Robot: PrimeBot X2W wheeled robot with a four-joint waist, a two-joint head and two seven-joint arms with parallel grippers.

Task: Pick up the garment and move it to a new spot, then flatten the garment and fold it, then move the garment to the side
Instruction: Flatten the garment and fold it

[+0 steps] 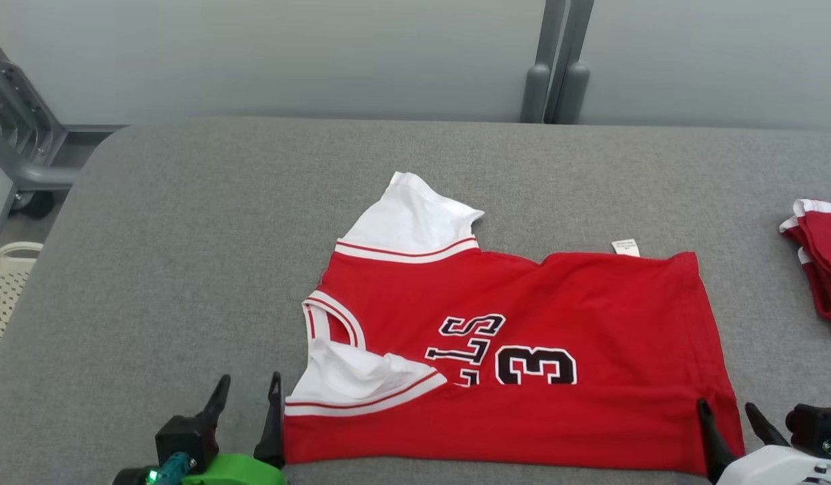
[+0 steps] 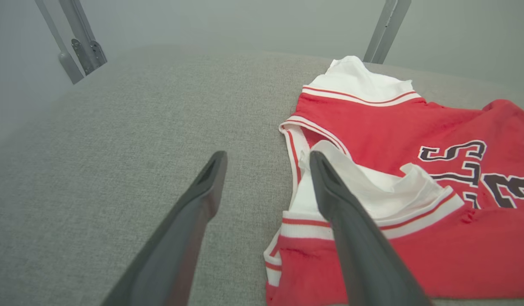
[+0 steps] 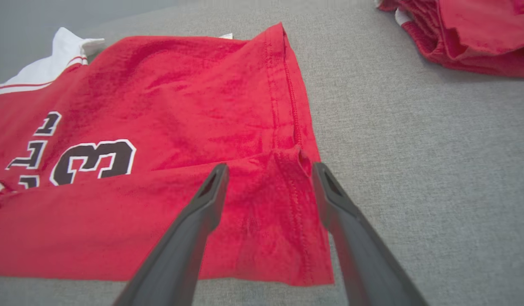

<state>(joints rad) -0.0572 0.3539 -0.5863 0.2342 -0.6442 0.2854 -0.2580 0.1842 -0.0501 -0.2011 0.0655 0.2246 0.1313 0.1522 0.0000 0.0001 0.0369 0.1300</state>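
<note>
Garment [image 1: 523, 364]: red jersey, white sleeves, black "3" and lettering. It lies mid-frame in the head view on the grey counter [image 1: 186, 236], collar end at frame left, hem at frame right. The near edge looks folded over. One white sleeve sticks out at the top; the other is tucked onto the red body at lower left. White label [image 1: 625, 247] pokes out at the top edge.

Left claw [image 1: 249, 379]: lower left of the head view, jaws wide, holding nothing. In the left wrist view the left claw [image 2: 267, 155] has one finger over the tucked white sleeve and the other over bare counter. Can't tell if it touches the cloth.

Right claw [image 1: 727, 405]: lower right, jaws wide, nothing pinched. In the right wrist view the right claw [image 3: 269, 166] straddles the near hem corner, with red cloth between the fingers.

Second red garment [image 1: 823, 269] is bunched at the right edge, well apart from the jersey. White perforated basket [image 1: 8, 289] sits off the counter at far left.
</note>
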